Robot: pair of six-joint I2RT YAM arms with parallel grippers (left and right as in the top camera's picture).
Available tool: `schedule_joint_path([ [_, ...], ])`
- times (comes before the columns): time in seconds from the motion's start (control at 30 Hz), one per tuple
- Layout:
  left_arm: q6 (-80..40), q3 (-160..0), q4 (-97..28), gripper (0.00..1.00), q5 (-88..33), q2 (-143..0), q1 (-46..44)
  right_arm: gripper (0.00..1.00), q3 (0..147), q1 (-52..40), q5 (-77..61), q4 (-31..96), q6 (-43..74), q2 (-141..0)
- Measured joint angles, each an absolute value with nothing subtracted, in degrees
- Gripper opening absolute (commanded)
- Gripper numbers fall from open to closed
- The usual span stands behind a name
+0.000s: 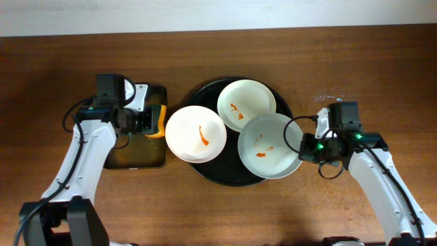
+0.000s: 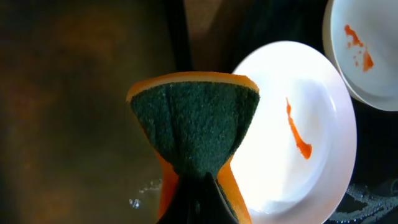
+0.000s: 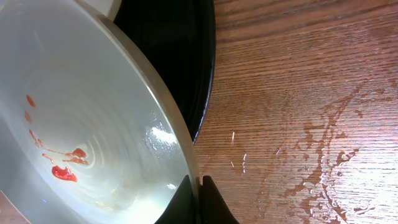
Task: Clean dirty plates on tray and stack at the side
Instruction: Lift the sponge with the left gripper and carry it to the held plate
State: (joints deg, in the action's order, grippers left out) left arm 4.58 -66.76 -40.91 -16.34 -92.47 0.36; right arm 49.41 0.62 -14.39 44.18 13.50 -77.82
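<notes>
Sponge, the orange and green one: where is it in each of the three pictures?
Overhead: left of centre, the sponge in the left gripper, beside the streaked plate.
Left wrist: mid-frame, green face to the camera, streaked plate to its right.
Right wrist: not in it.
Shared landmark: the black tray, in all three views.

A small rectangular dark tray (image 1: 136,154) with a brownish, wet-looking floor lies on the left of the scene. At its right edge is an orange sponge (image 2: 194,121) with a dark green scouring face, squeezed narrow at its base. On the far right, water streaks (image 3: 323,155) glisten on the wood.
</notes>
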Motion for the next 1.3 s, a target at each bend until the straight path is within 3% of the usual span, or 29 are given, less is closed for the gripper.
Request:
schedule_joint_path([
  [0.4,5.87,-66.78,-37.36,0.0,-24.43,-92.47,-0.62,0.04,49.41,0.62,-14.39,44.18,13.47,-77.82],
  [0.53,2.83,-66.78,-36.07,0.0,-39.62,-92.47,-0.62,0.04,49.41,0.62,-14.39,44.18,13.47,-77.82],
  [0.93,-0.56,-66.78,-33.56,0.0,-55.51,-92.47,-0.62,0.04,49.41,0.62,-14.39,44.21,13.5,-77.82],
  [1.17,-1.48,-66.78,-31.42,0.0,-57.21,-92.47,-1.26,0.04,49.41,0.62,-14.39,44.23,13.5,-77.82],
  [1.3,-1.61,-66.85,-27.09,0.0,-50.76,-92.47,-9.15,0.04,49.41,0.62,-14.39,44.93,13.5,-77.82],
])
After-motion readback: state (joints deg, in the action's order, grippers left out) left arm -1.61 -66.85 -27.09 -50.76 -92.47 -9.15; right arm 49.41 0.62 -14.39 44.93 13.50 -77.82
